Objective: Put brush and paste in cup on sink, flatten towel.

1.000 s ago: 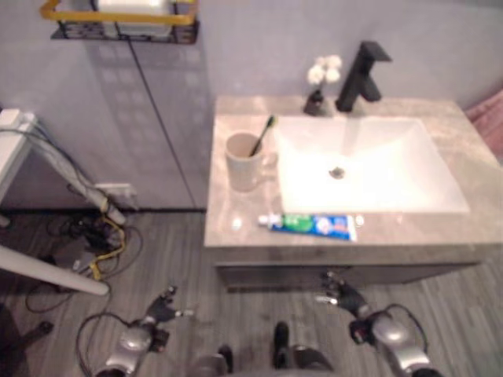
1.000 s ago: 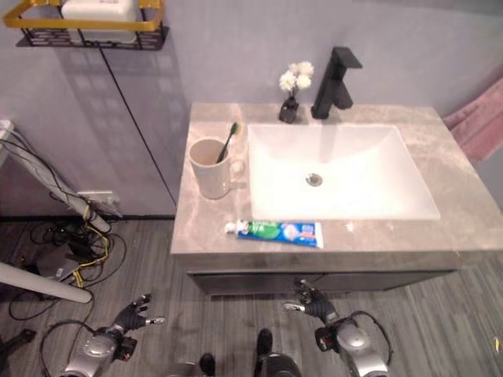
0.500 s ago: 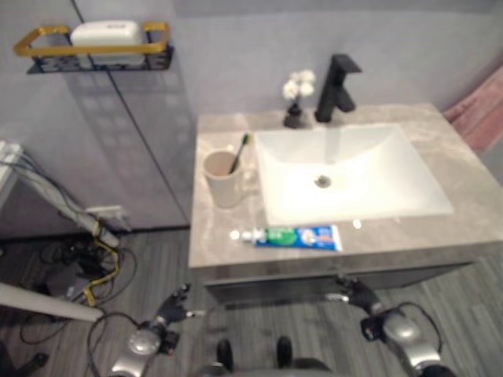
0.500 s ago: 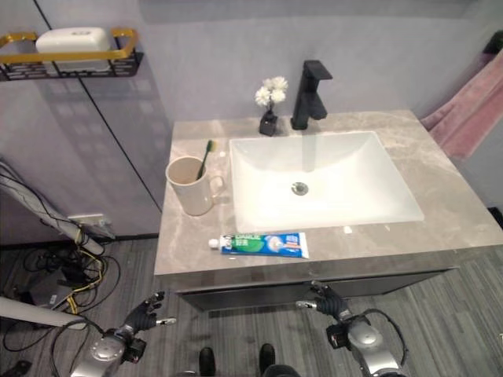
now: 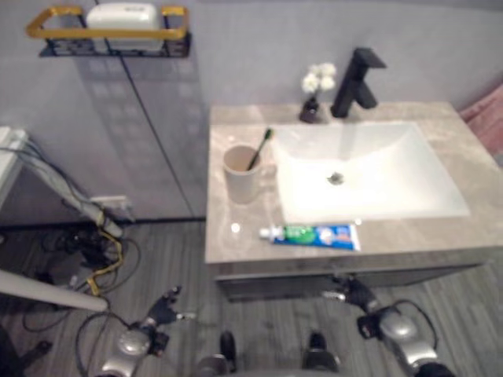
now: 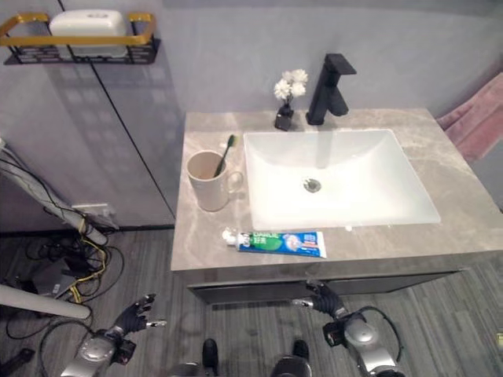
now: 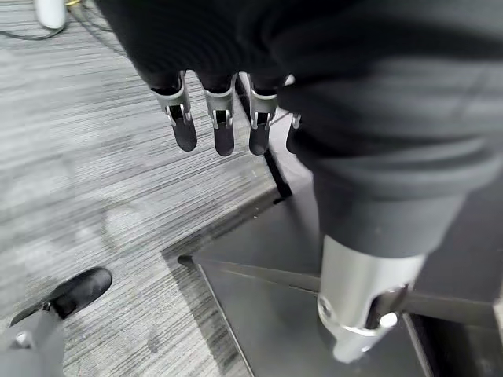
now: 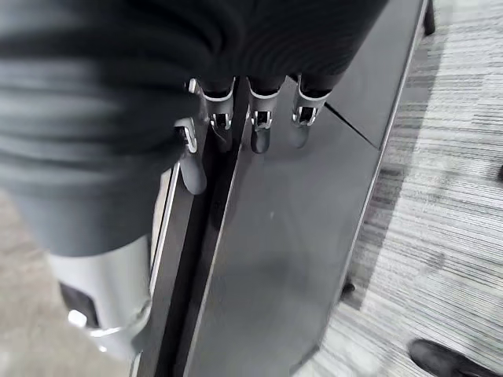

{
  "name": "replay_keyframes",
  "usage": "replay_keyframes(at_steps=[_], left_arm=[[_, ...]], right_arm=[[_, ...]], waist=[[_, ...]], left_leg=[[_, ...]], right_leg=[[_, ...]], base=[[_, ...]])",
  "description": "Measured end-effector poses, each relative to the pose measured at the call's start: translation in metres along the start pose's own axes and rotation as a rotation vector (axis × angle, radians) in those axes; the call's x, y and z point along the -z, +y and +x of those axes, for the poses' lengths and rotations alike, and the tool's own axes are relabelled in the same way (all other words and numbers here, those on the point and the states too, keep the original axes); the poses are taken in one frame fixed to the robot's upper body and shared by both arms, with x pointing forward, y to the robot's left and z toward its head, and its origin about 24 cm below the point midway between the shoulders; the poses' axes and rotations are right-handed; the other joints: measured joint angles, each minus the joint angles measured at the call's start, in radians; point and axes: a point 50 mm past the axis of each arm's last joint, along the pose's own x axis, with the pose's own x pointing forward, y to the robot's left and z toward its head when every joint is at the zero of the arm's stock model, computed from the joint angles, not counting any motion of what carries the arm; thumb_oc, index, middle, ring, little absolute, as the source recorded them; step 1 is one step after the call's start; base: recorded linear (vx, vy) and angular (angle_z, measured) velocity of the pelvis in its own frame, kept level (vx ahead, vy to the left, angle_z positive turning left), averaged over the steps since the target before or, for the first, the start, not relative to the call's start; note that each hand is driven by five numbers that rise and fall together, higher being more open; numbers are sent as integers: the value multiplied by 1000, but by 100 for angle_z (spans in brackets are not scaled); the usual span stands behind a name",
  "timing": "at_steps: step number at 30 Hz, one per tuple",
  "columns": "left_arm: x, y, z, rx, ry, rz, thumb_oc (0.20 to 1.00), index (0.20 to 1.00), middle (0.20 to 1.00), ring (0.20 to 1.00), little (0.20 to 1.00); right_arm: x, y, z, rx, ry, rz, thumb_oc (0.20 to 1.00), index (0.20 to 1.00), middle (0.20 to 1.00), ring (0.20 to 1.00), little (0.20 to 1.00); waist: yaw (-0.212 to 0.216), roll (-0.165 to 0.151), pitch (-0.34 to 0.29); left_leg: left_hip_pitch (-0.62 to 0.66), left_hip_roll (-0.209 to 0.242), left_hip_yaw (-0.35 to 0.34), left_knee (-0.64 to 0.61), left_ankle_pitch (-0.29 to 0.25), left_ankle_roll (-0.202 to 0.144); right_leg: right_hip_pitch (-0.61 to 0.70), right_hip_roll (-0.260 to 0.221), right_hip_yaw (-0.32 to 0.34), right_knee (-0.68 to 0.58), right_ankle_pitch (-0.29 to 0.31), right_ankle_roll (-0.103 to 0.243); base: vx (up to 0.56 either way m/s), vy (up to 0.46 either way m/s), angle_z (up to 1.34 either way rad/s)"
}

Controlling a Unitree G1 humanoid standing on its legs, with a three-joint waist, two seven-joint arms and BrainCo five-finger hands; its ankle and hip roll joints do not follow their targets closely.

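Observation:
A beige cup (image 5: 240,173) stands on the marble counter (image 5: 236,236) left of the white basin (image 5: 369,169), with a green-handled toothbrush (image 5: 260,148) leaning in it. A blue and green toothpaste tube (image 5: 314,235) lies flat along the counter's front edge. A pink towel (image 6: 476,126) hangs at the far right. My left hand (image 5: 163,308) hangs low over the floor, left of the cabinet, fingers (image 7: 218,118) relaxed and holding nothing. My right hand (image 5: 353,292) is open just before the dark cabinet front, below the tube, its fingers (image 8: 258,122) straight.
A black faucet (image 5: 357,78) and a small vase of white flowers (image 5: 314,98) stand behind the basin. A yellow-rimmed wall rack (image 5: 110,27) holds a white soap box. Cables (image 5: 98,247) and a white table leg (image 5: 43,287) lie at floor left.
The whole picture has shifted, so the camera moved. Both hands stay low and open; cup, brush and tube lie as before.

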Motion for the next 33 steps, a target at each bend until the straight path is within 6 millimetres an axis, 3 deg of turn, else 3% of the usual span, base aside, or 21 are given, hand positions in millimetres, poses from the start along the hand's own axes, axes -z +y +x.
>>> replay_keyframes(at_steps=[1,2,4,5,7,8,9,10,11,13,14,20,23,26,28,30,33], left_arm=[[4,2,-1,-15,14,-13,1000,1000,1000,1000,1000],[8,6,-3,-48,29,-45,1000,1000,1000,1000,1000],[2,9,1,-76,15,-68,1000,1000,1000,1000,1000],[-3,9,5,-78,3,-77,1000,1000,1000,1000,1000],[-14,-1,11,-41,-26,-65,1000,1000,1000,1000,1000],[-15,-6,12,-21,-26,-54,1000,1000,1000,1000,1000],[-10,-10,11,-9,-9,-53,1000,1000,1000,1000,1000],[-6,-11,9,-6,5,-54,1000,1000,1000,1000,1000],[-2,-12,7,-8,15,-57,1000,1000,1000,1000,1000],[2,-12,3,-9,17,-67,1000,1000,1000,1000,1000],[5,-14,0,-8,20,-71,1000,1000,1000,1000,1000],[-5,-12,3,-11,-21,-66,1000,1000,1000,1000,1000],[-4,-7,1,-18,-25,-37,1000,1000,1000,1000,1000],[-5,-5,1,-25,-33,-36,1000,1000,1000,1000,1000],[-5,-5,0,-25,-32,-28,1000,1000,1000,1000,1000],[-5,-5,0,-22,-32,-17,1000,1000,1000,1000,1000],[-5,-6,0,-13,-32,10,1000,1000,1000,1000,1000]], right_arm=[[3,3,1,-11,6,12,1000,1000,1000,1000,1000],[-1,8,4,-26,-11,13,1000,1000,1000,1000,1000],[-3,10,5,-54,-8,-22,1000,1000,1000,1000,1000],[-2,6,4,-49,6,-49,1000,1000,1000,1000,1000],[5,-2,-1,-18,38,-66,1000,1000,1000,1000,1000],[7,-7,-4,-6,49,-79,1000,1000,1000,1000,1000],[8,-10,-5,13,56,-73,1000,1000,1000,1000,1000],[8,-12,-6,27,51,-66,1000,1000,1000,1000,1000],[9,-14,-7,36,54,-62,1000,1000,1000,1000,1000],[9,-18,-9,47,56,-67,1000,1000,1000,1000,1000],[8,-19,-9,57,53,-62,1000,1000,1000,1000,1000],[14,-16,-11,56,67,-53,1000,1000,1000,1000,1000],[13,-14,-10,49,63,-49,1000,1000,1000,1000,1000],[15,-12,-10,40,73,-69,1000,1000,1000,1000,1000],[17,-10,-11,28,86,-95,1000,1000,1000,1000,1000],[16,-10,-10,26,89,-128,1000,1000,1000,1000,1000],[14,-11,-9,28,80,-132,1000,1000,1000,1000,1000]], waist=[[-7,-34,0],[17,-29,2],[13,3,4],[14,26,14],[-1,21,13],[-6,19,15],[-9,13,14],[-12,1,9],[-14,-2,-2],[-20,1,-5],[-23,5,-6],[-41,-4,0],[-45,7,-6],[-48,20,-13],[-47,44,-27],[-38,50,-31],[-24,50,-32]], left_leg=[[4,-2,-12,5,15,-30],[0,25,-3,0,17,-51],[-27,130,-69,-34,71,-119],[-46,173,-95,-47,109,-119],[-134,182,-50,-49,290,21],[-149,179,26,-48,334,86],[-138,176,143,-33,286,64],[-120,154,189,-20,244,5],[-95,128,157,-15,205,-48],[-63,98,60,4,158,-98],[-22,73,-6,19,118,-115],[36,83,-12,-48,104,-120],[53,83,-11,-53,105,-118],[52,83,-12,-53,89,-96],[49,84,-11,-52,37,-68],[32,57,-6,-49,19,-67],[49,21,23,-51,4,-26]], right_leg=[[10,-3,-34,3,-17,25],[8,26,-91,0,-63,-3],[40,171,-97,-59,-103,-48],[38,225,-128,-63,-112,-66],[17,247,-222,-60,-121,-147],[14,240,-252,-67,-125,-169],[29,238,-277,-92,-126,-193],[46,240,-278,-123,-120,-198],[50,245,-273,-138,-117,-196],[41,268,-248,-133,-104,-182],[36,288,-237,-133,-91,-191],[40,339,-234,-136,-94,-187],[42,351,-218,-136,-90,-193],[40,350,-216,-134,-84,-192],[25,350,-217,-124,-79,-187],[-11,322,-195,-88,-70,-172],[-35,291,-155,-38,-72,-149]], base=[[-1,-576,3],[-38,-632,3],[-54,-504,54],[-55,-382,118],[-26,-279,118],[11,-164,81],[9,-126,50],[8,-63,22],[9,-47,5],[-5,-7,-22],[-23,33,-31],[27,106,-12],[19,97,-15],[-8,101,-3],[-13,161,-1],[46,223,-15],[-57,143,-38]])
